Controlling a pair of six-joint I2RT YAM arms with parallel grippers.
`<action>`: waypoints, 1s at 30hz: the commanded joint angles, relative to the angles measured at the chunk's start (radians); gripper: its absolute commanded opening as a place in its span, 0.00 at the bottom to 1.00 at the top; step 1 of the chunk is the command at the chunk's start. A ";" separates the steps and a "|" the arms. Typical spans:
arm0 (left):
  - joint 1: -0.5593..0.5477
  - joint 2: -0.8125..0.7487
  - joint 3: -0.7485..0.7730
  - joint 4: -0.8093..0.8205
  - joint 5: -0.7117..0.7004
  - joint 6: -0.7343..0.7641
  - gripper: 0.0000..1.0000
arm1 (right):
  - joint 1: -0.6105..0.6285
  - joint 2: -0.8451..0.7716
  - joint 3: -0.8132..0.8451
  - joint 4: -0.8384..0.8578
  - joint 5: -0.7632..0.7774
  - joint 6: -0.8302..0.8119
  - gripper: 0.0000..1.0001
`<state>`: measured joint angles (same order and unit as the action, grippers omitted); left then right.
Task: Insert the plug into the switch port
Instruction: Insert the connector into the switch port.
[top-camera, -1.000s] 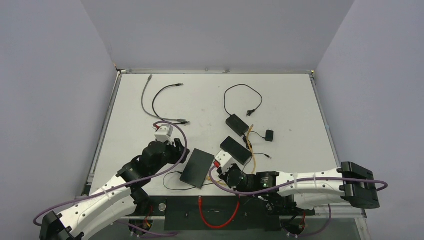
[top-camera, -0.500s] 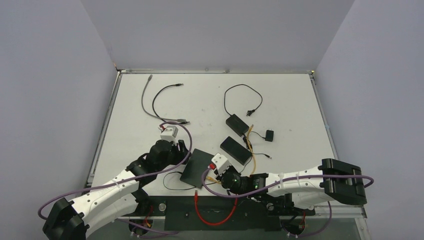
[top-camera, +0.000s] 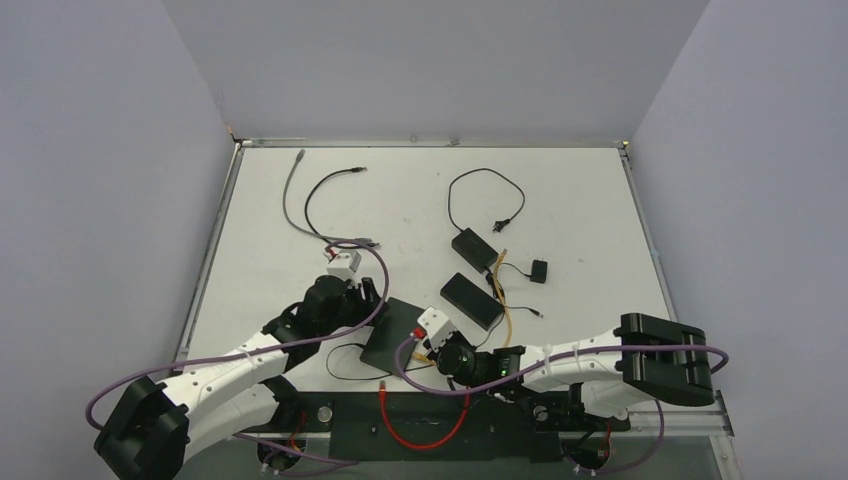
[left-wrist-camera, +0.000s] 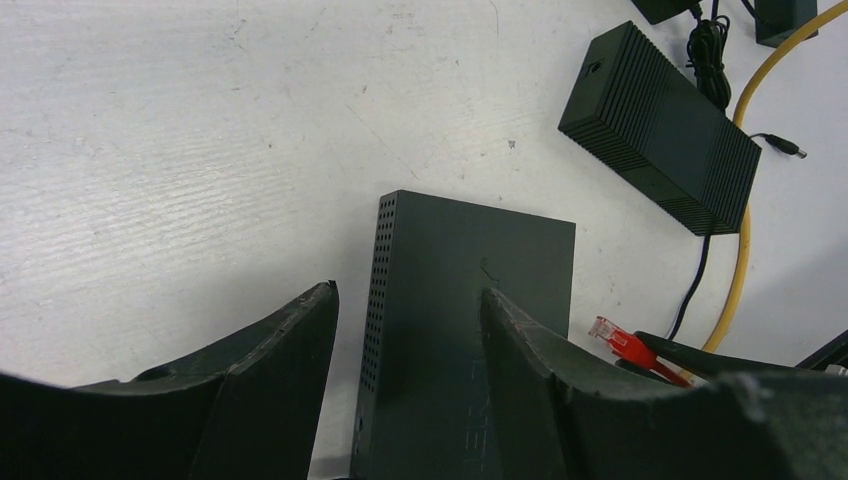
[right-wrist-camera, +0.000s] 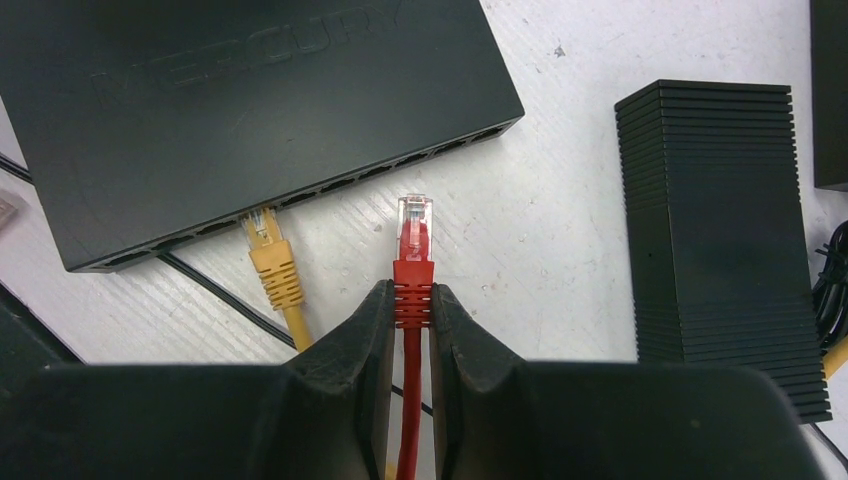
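Observation:
The black switch (top-camera: 392, 334) lies flat near the table's front edge. Its port row (right-wrist-camera: 390, 165) faces my right gripper (right-wrist-camera: 412, 300), which is shut on the red plug (right-wrist-camera: 414, 240) by its boot. The plug's clear tip points at the ports, a short gap away and not touching. A yellow plug (right-wrist-camera: 266, 238) sits in a port further left. My left gripper (left-wrist-camera: 408, 300) is open over the switch's (left-wrist-camera: 470, 330) far side, one finger past the vented edge, the other over the top. The red plug (left-wrist-camera: 622, 342) shows at the right of that view.
Two black power adapters (top-camera: 472, 300) (top-camera: 473, 247) lie right of the switch, with a yellow cable (left-wrist-camera: 745, 190) and thin black leads around them. The red cable (top-camera: 420, 425) loops below the table's front edge. Grey and black cables (top-camera: 325, 195) lie at the far left.
My left arm has come down a little with its gripper over the switch. My right arm has moved left with the red plug, closer to the port side.

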<state>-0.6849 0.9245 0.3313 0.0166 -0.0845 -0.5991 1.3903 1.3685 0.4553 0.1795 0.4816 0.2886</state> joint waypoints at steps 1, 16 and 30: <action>0.009 0.027 -0.008 0.097 0.045 -0.006 0.52 | -0.014 0.020 0.002 0.080 -0.018 -0.014 0.00; 0.013 0.096 -0.024 0.141 0.084 0.002 0.51 | -0.033 0.091 0.026 0.123 -0.097 -0.028 0.00; 0.013 0.137 -0.035 0.164 0.121 0.008 0.51 | -0.040 0.106 0.035 0.148 -0.079 -0.030 0.00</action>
<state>-0.6777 1.0538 0.3012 0.1184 0.0139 -0.5980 1.3598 1.4700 0.4622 0.2764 0.3885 0.2619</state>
